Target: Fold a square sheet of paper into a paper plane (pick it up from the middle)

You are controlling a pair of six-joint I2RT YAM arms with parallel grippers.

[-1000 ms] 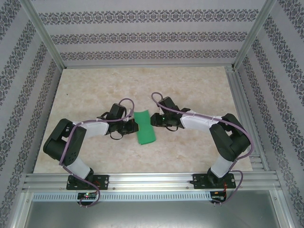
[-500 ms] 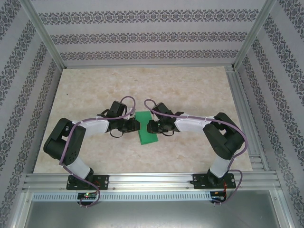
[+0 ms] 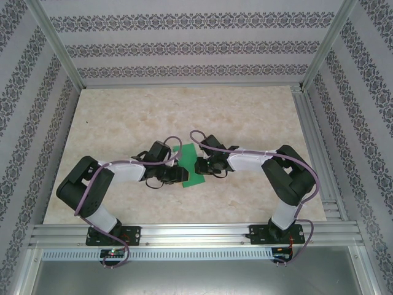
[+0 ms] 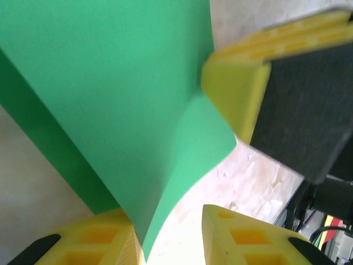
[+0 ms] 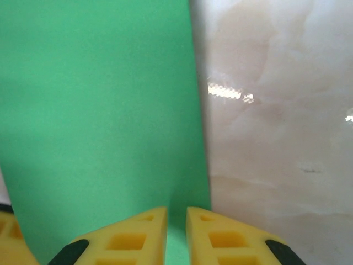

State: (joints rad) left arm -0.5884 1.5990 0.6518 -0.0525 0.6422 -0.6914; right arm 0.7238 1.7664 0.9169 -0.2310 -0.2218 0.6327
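Note:
The square sheet of paper (image 3: pixel 190 161), bright green and folded into a narrow strip, lies mid-table between both grippers. My left gripper (image 3: pixel 179 174) is at its near left edge. In the left wrist view that gripper (image 4: pixel 168 212) stands open, and a lifted, curling flap of the paper (image 4: pixel 110 94) leans against its left finger (image 4: pixel 99 243). My right gripper (image 3: pixel 198 166) reaches in from the right. In the right wrist view its (image 5: pixel 176 208) jaws are drawn nearly together, low over the flat paper (image 5: pixel 99 110) near the paper's right edge. One right finger (image 4: pixel 234 88) meets the sheet's edge.
The marble-patterned tabletop (image 3: pixel 123 123) stretches all round the paper. Aluminium frame rails (image 3: pixel 184 233) run along the near edge and the right side, and patterned walls enclose the back and sides. Both arms are bent inward over the table's centre.
My left gripper has opened and slid toward the paper's near end. My right gripper has come down to the paper and narrowed its jaws. The paper has turned slightly.

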